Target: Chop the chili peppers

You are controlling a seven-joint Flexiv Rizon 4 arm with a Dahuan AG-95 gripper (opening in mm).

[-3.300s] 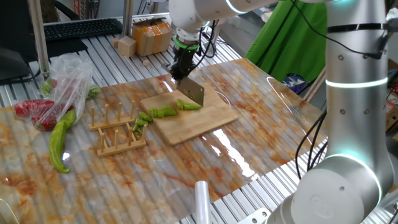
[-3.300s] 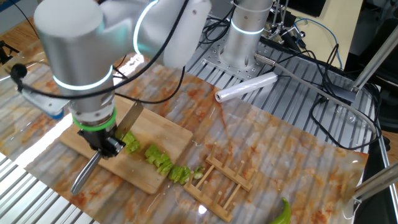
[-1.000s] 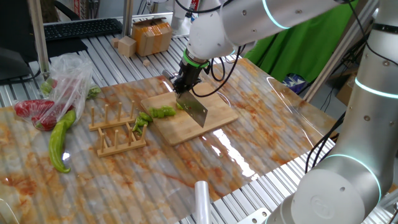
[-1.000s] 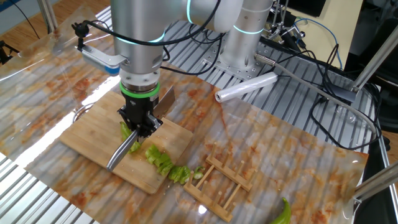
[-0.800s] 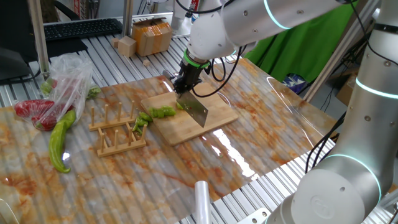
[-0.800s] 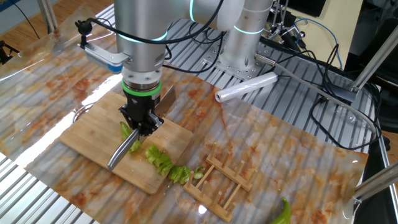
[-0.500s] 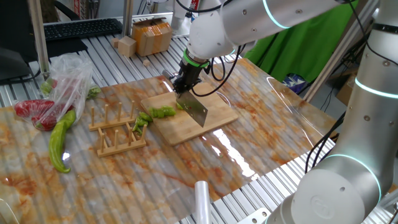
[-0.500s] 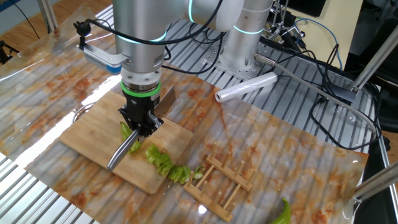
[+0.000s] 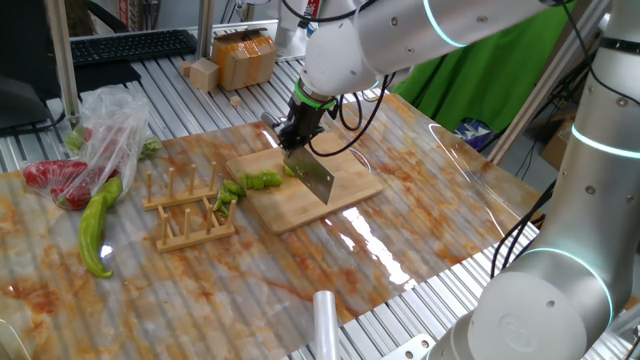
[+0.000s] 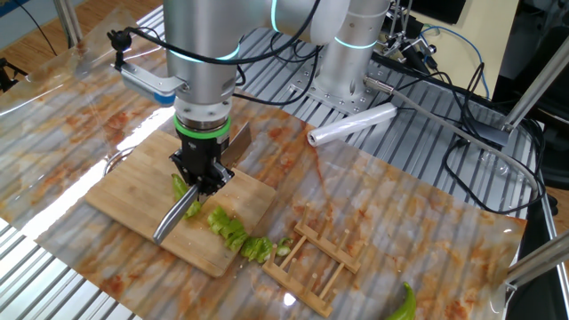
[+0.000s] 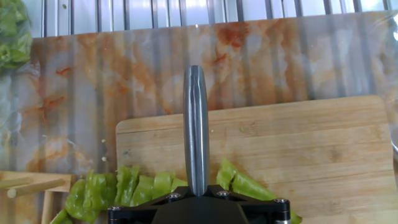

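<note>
Several green chili peppers chunks [image 9: 262,180] lie in a row at the left end of the wooden cutting board [image 9: 345,195]. My gripper [image 9: 298,128] is shut on a steel knife, whose blade [image 9: 314,177] is held above the board beside them. In the other fixed view the gripper [image 10: 200,174] stands over the chunks [image 10: 233,231], with the knife handle [image 10: 176,217] pointing to the lower left. The hand view shows the handle [image 11: 196,127] running upward, chunks [image 11: 140,186] to its left and a longer piece [image 11: 241,183] to its right. The blade is hidden there.
A wooden rack [image 9: 188,212] sits left of the board. Further left lie a pale curved pepper [image 9: 96,224] and a plastic bag [image 9: 95,145] with red peppers. A clear plastic roll [image 9: 325,318] lies at the front edge. A cardboard box [image 9: 245,58] stands at the back.
Since about three seconds ago the arm has swung round and the knife has shifted along the board toward the chunks. Over the last second nothing has visibly moved.
</note>
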